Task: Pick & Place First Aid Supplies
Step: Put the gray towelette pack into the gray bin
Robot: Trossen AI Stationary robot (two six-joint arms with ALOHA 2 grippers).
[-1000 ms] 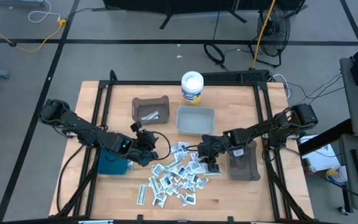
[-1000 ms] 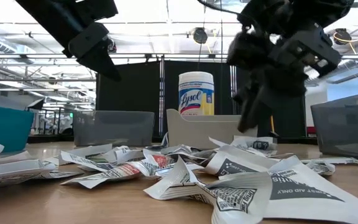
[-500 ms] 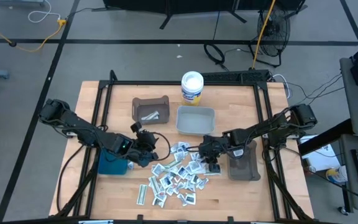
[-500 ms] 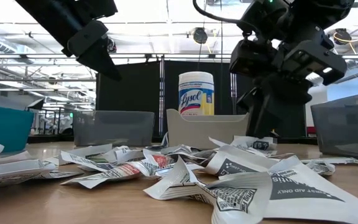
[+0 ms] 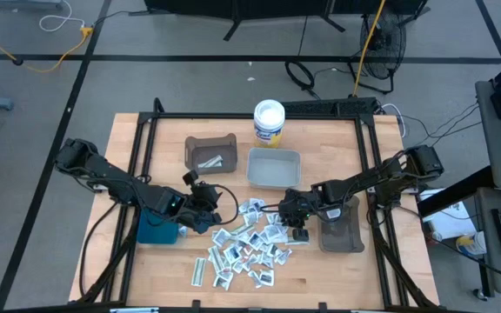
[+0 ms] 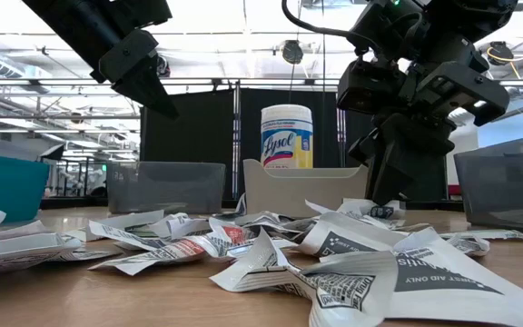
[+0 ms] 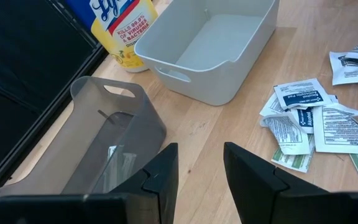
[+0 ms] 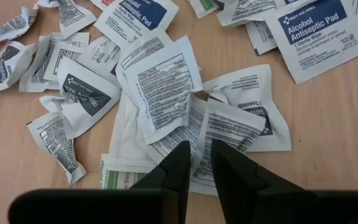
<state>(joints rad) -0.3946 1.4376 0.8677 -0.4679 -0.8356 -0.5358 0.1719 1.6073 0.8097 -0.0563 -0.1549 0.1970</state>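
The first aid supplies [image 5: 246,243] lie as a loose pile of small white packets on the wooden table's near middle. My right gripper [image 8: 201,154] points down into the pile's right side [image 5: 296,228]. Its fingers stand a narrow gap apart, on either side of overlapping white packets [image 8: 197,127]. My left gripper [image 7: 201,165] hangs open above the table beside the teal bin [image 5: 156,228], left of the pile, with nothing between its fingers. My right gripper comes at the pile slanting down from the table's right, its fingertips [image 8: 182,155] low over a white printed packet [image 8: 225,127] that lies flat on the others. I cannot tell whether the fingers touch it.
A brown bin [image 5: 211,152] with a few packets and a white bin [image 5: 274,167] stand at the back. A white round tub [image 5: 269,122] stands behind them. A dark grey bin [image 5: 339,228] sits right of the pile, under my right arm.
My right gripper has stayed over the pile's right side, and its fingers have drawn closer together, from a wide spread to a narrow gap. The packets lie as before.
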